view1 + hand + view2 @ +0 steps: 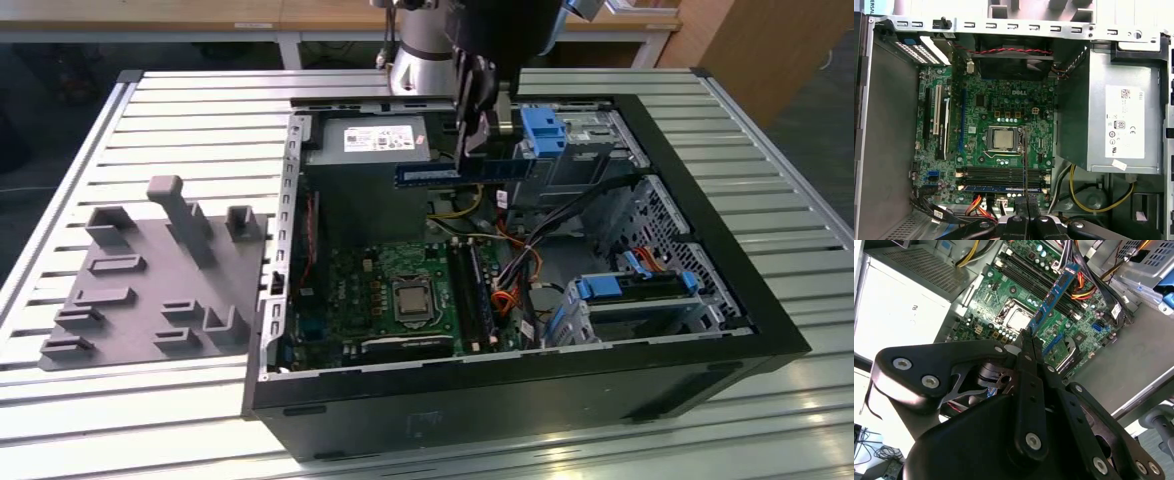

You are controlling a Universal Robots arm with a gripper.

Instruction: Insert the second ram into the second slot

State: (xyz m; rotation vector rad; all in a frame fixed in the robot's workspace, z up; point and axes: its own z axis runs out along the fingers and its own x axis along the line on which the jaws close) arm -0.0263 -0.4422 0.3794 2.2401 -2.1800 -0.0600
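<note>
Gripper jaws clenched on second ram; slots well below jaws. We'd square stick with slots, then press evenly.

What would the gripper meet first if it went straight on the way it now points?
Probably the motherboard, around the memory slots. The gripper, jaws shut on the second ram, points down into the open case; the stick, crosswise to the slots, would touch first. Depth is unclear.
</note>
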